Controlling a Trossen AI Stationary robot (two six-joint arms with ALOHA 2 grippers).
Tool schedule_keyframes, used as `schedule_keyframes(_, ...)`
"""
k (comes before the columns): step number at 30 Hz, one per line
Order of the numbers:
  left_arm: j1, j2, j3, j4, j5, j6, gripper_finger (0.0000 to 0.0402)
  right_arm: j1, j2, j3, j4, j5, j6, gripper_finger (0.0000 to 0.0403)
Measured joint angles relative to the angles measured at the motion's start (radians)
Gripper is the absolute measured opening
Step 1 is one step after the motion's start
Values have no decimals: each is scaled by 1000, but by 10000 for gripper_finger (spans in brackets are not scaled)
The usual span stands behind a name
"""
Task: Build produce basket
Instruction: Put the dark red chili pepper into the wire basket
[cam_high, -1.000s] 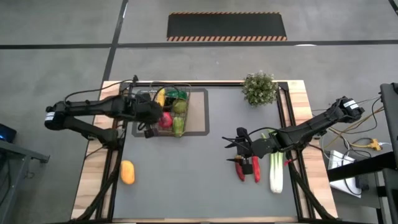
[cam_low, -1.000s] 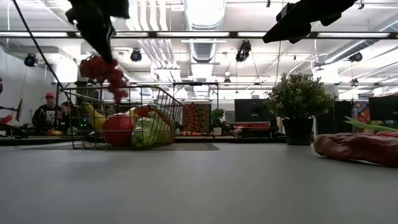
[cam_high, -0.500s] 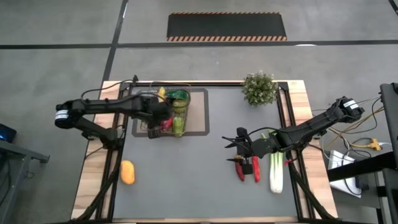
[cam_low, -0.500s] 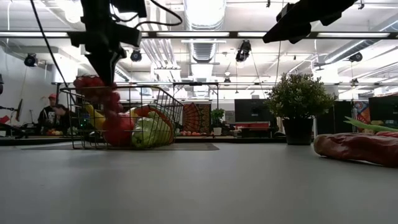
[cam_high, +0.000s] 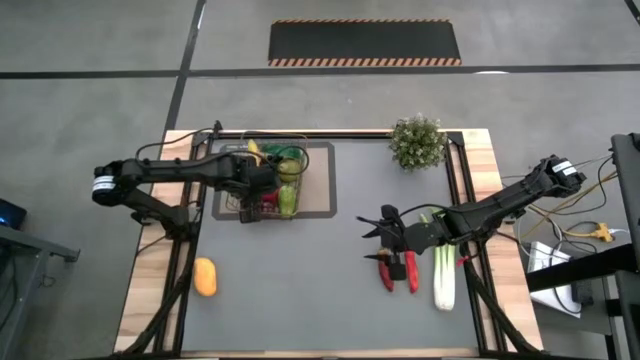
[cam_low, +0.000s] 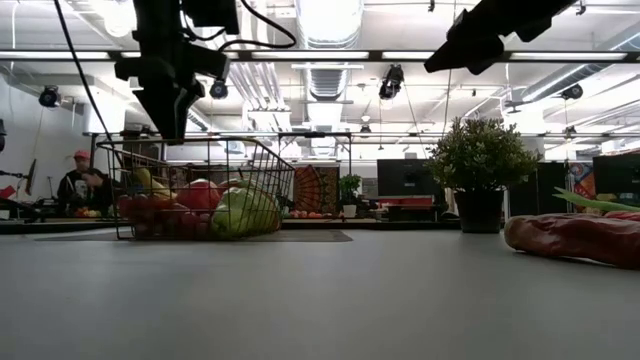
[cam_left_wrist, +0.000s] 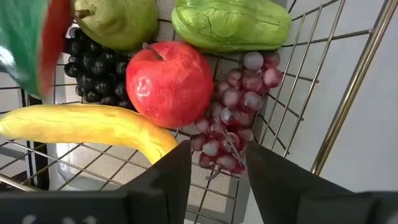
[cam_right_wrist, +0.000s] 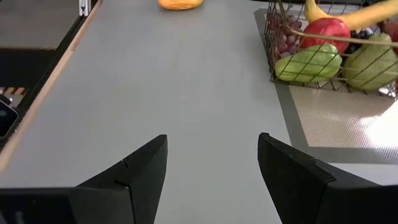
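Observation:
The wire-mesh basket (cam_high: 240, 213) stands on the tan mat at the table's far left. It holds a red apple (cam_left_wrist: 169, 82), a banana (cam_left_wrist: 87, 127), a green pear (cam_left_wrist: 115, 18), dark grapes (cam_left_wrist: 93, 62), a watermelon slice (cam_left_wrist: 31, 37) and a bunch of purple-red grapes (cam_left_wrist: 239, 99), which lies on the basket floor by the wall. My left gripper (cam_left_wrist: 217, 149) is open just above the basket rim (cam_low: 270, 150), over the purple-red grapes and clear of them. My right gripper (cam_high: 372, 232) is open and empty above the table at the right, near the red chilies (cam_high: 398, 272).
An orange fruit (cam_high: 204, 277) lies at the near left of the table. A green-white leek (cam_high: 443, 275) lies beside the chilies at the right. A potted plant (cam_high: 417, 142) stands at the far right. The grey table middle (cam_high: 300, 270) is bare.
My left gripper has lowered the purple-red grapes into the basket and has gone down to the rim. The grapes, which hung below the fingers, now lie inside the basket, let go. My right gripper has kept still.

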Motion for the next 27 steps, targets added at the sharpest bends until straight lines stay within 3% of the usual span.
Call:
schedule_keyframes(13, -13, -10, 36, 56, -3, -24, 139, 0, 0, 0, -11, 12, 207, 233)
schedule_keyframes(21, -119, -71, 37, 362, -3, -10, 139, 0, 53, 0, -70, 16, 575, 233)
schedule_keyframes(27, -208, -92, 36, 662, -6, 75, 139, 6, 151, 30, -216, -151, 908, 233)
